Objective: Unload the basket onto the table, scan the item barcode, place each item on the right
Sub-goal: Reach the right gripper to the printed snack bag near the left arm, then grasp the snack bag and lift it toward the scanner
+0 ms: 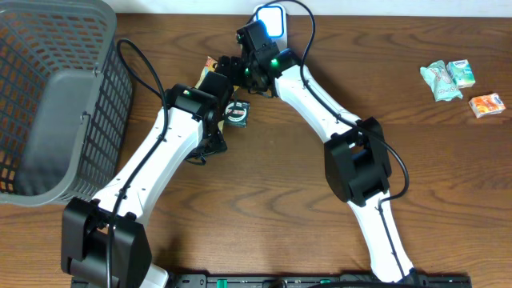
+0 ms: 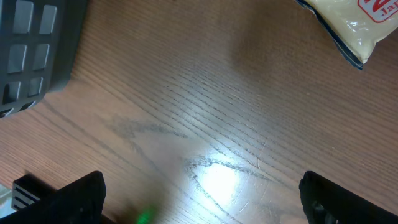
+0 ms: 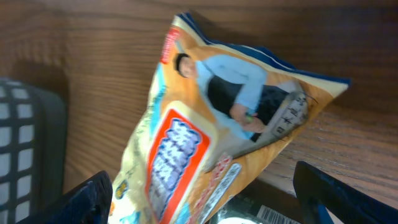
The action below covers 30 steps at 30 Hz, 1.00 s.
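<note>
R pincer [image 3: 208, 193] wide astride snack bag [image 3: 205, 106]; L pincer [image 2: 205, 199] wide.

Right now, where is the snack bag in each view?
Overhead: snack bag, upper middle, only an edge showing.
Left wrist: top right corner.
Right wrist: fills the centre.
Shared landmark: grey basket, at the left in all three.

- Blocked at far left by big grey basket [image 1: 48, 104].
- Crowded in the middle by snack bag [image 3: 205, 124], left arm [image 1: 152, 160] and right arm [image 1: 320, 104].
- Open table [image 1: 448, 184] at right, below small packs [image 1: 452, 80].
</note>
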Each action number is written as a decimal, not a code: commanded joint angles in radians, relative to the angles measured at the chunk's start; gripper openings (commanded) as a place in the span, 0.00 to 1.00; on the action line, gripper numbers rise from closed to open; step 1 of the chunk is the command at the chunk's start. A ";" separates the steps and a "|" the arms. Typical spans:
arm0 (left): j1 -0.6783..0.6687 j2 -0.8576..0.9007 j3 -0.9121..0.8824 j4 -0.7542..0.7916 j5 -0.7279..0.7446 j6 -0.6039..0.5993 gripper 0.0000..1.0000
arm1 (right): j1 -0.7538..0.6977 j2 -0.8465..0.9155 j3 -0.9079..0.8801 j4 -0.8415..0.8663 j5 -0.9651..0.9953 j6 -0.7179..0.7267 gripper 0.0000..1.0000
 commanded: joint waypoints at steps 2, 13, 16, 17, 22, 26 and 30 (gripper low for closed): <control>0.003 -0.005 -0.006 -0.007 -0.016 -0.008 0.98 | 0.007 0.029 -0.001 0.004 0.017 0.071 0.86; 0.003 -0.005 -0.006 -0.007 -0.016 -0.008 0.98 | 0.032 0.093 -0.001 0.048 0.014 0.107 0.64; 0.003 -0.005 -0.006 -0.007 -0.016 -0.008 0.98 | 0.033 0.114 -0.001 0.046 0.013 0.152 0.66; 0.003 -0.005 -0.006 -0.007 -0.016 -0.009 0.98 | 0.033 0.120 -0.001 0.047 0.010 0.155 0.67; 0.003 -0.005 -0.006 -0.007 -0.016 -0.009 0.98 | 0.033 0.135 0.000 0.057 0.006 0.108 0.26; 0.003 -0.005 -0.006 -0.007 -0.016 -0.009 0.98 | 0.023 0.121 0.007 0.061 0.002 0.079 0.04; 0.003 -0.005 -0.006 -0.007 -0.016 -0.008 0.98 | 0.004 0.079 0.008 0.065 -0.039 0.033 0.01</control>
